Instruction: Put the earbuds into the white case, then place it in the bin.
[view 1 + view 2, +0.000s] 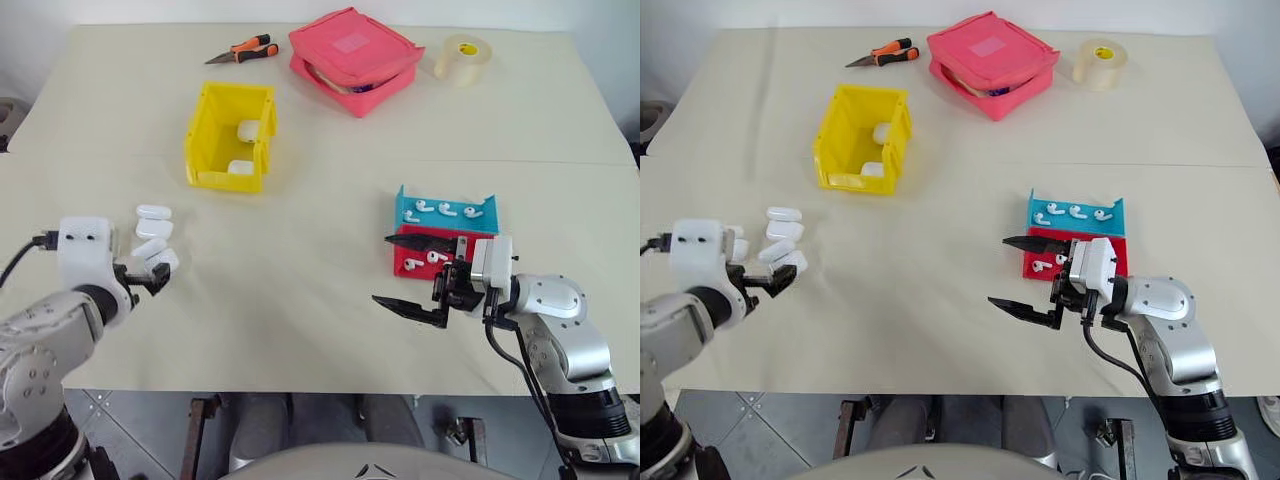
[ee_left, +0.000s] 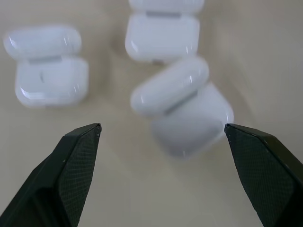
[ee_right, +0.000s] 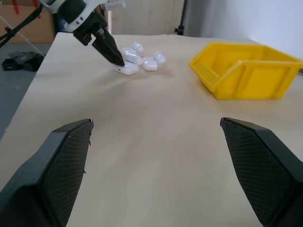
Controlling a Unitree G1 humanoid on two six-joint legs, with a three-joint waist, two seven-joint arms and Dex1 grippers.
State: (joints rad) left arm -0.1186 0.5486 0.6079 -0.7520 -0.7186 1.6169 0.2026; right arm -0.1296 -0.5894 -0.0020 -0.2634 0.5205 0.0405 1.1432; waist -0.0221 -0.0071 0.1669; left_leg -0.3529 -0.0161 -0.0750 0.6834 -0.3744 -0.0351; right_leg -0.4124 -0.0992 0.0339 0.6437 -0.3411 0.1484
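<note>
L gripper (image 1: pixel 150 277) wide over the white case (image 2: pixel 182 106), near-left; nothing held.
R gripper (image 1: pixel 417 276) also wide, empty, w/ earbuds (image 1: pixel 445 209) just beyond it in the blue tray (image 1: pixel 404 205) and red tray (image 1: pixel 403 265), near-right. Bin (image 1: pixel 210 140) far-left, two cases already inside. Case looks light, rigid, glossy, prob slippery; lid hinged open, so best pinch the body's flat sides, not the lid.

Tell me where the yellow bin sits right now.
In the left eye view the yellow bin stands on the table's far left half, beyond the cluster of white cases, with the orange-handled pliers behind it.
</note>
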